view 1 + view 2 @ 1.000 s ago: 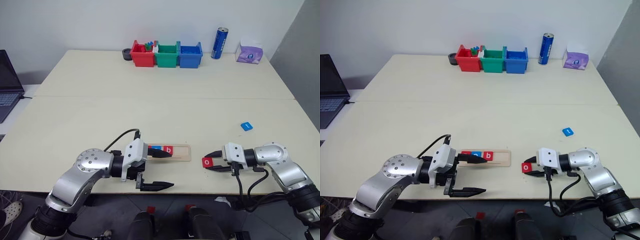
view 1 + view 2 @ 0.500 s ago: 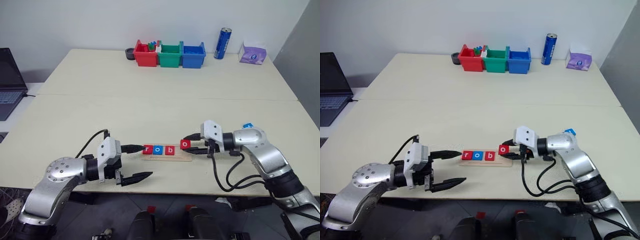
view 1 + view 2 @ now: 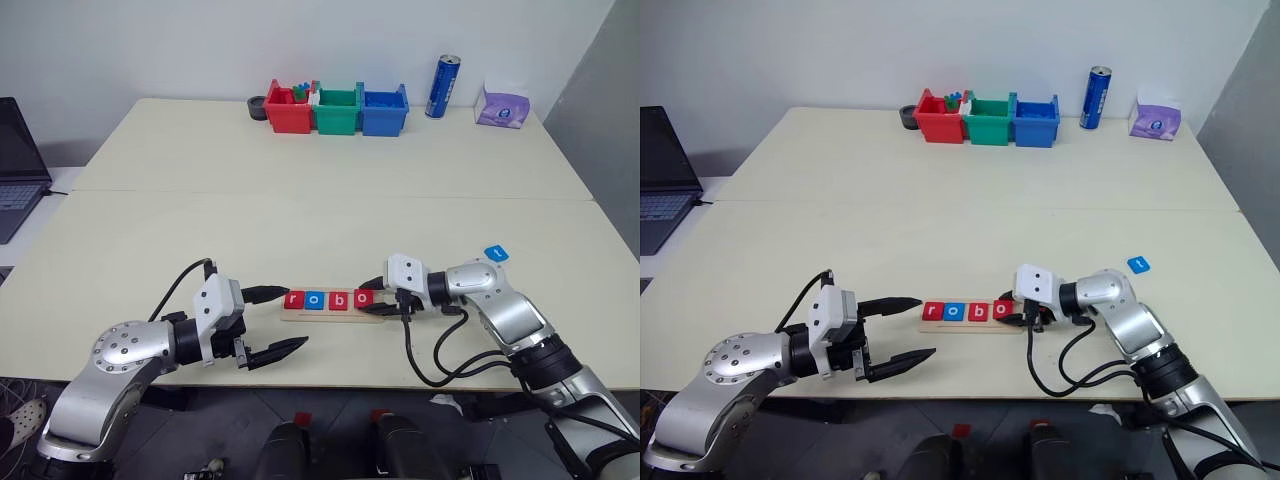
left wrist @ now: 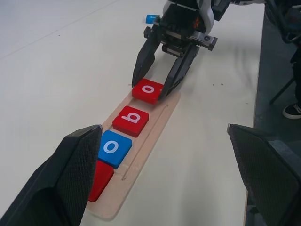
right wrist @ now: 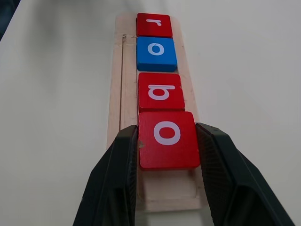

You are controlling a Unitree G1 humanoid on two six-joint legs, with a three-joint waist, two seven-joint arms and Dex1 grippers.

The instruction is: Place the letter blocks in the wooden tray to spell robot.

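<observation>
The fourth letter is going in. The right gripper (image 5: pixel 165 155) pinches the red o block (image 5: pixel 167 139) over the wooden tray (image 3: pixel 331 315), near the table's (image 3: pixel 300 200) front edge, just beside the b block (image 5: pixel 161 91). The left gripper (image 3: pixel 275 322) waits at the tray's other end, fingers spread wide and empty. Next, I'd guess: release the o squarely, then fetch the blue block (image 3: pixel 495 254) lying toward the right edge.
</observation>
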